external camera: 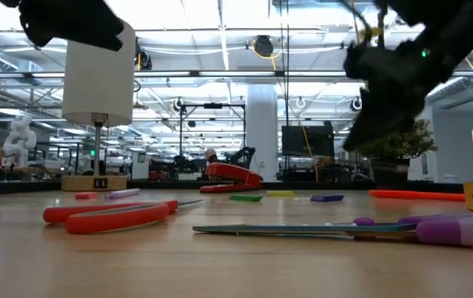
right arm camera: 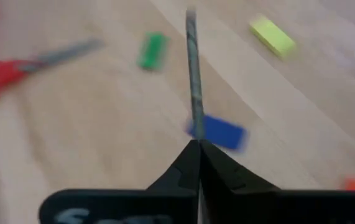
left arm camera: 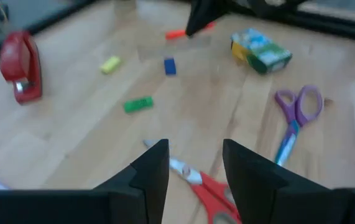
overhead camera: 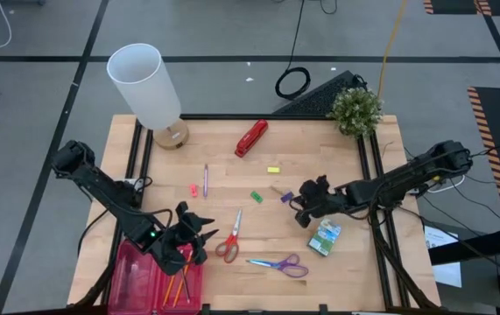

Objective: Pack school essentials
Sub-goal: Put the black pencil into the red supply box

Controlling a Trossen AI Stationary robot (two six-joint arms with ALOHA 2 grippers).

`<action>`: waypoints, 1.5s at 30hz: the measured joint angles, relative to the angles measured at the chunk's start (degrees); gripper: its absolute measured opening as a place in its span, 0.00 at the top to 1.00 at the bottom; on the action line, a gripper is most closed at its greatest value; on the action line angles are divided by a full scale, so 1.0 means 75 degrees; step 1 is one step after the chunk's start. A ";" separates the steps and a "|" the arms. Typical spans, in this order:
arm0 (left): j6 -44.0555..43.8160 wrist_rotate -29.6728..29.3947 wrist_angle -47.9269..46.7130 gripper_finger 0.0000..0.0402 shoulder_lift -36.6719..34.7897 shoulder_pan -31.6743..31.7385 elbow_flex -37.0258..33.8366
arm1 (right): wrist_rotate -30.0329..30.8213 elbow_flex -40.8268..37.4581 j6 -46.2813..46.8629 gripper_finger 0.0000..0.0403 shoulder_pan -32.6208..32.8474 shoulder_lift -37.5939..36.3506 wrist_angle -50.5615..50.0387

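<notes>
My right gripper [overhead camera: 305, 208] hangs above the table's middle right, shut on a thin dark pen [right arm camera: 193, 74]. My left gripper [left arm camera: 193, 163] is open above the red-handled scissors [overhead camera: 229, 240], beside a pink bin [overhead camera: 144, 278] that holds orange pencils [overhead camera: 176, 285]. Flat on the wood lie purple-handled scissors [overhead camera: 281, 264], a green-yellow crayon box [overhead camera: 324, 236], and yellow [overhead camera: 273, 170], green [overhead camera: 256, 197], blue [right arm camera: 217, 132] and pink [overhead camera: 193, 189] erasers. A purple pen [overhead camera: 205, 179] and a short orange piece [external camera: 410, 195] also lie there. My right gripper pinches one end of the pen [right arm camera: 196, 127] between its two shut fingertips. The pen runs along the fingers and sticks straight out ahead of them. In the low view the gripper [external camera: 385, 91] is well above the tabletop.
A red stapler [overhead camera: 251, 137] lies at the far middle. A white-shaded lamp [overhead camera: 149, 87] stands at the far left corner and a small potted plant [overhead camera: 355, 109] at the far right. Black rails [overhead camera: 368, 175] border the board.
</notes>
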 joint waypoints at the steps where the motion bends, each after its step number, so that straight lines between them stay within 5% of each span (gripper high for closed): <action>1: 0.0139 -0.0121 0.0084 0.62 0.0000 0.0000 0.0000 | -0.0001 0.0000 -0.0242 1.00 0.0066 -0.0002 0.0355; 6: 0.0889 -0.0228 0.0507 0.58 0.0000 0.0015 0.0000 | -0.0044 0.0009 -0.0971 1.00 0.0382 -0.0002 0.1659; 15: 0.1046 -0.0191 0.0707 0.45 0.0000 0.0156 0.0000 | -0.1199 0.0009 -0.1970 0.99 0.0437 0.0436 0.1404; 30: 0.1096 -0.0097 0.0716 0.44 0.0000 0.0280 0.0000 | -0.0642 0.0015 -0.4457 0.59 0.0377 0.2172 0.2393; 36: 0.1077 -0.0082 0.0722 0.44 0.0000 0.0271 0.0000 | -0.1141 0.0017 -0.4480 0.62 0.0106 0.2577 0.2562; 45: 0.1089 -0.0077 0.0747 0.44 0.0000 0.0274 0.0000 | -0.1919 0.0042 -0.4061 0.81 -0.0310 0.3023 0.2906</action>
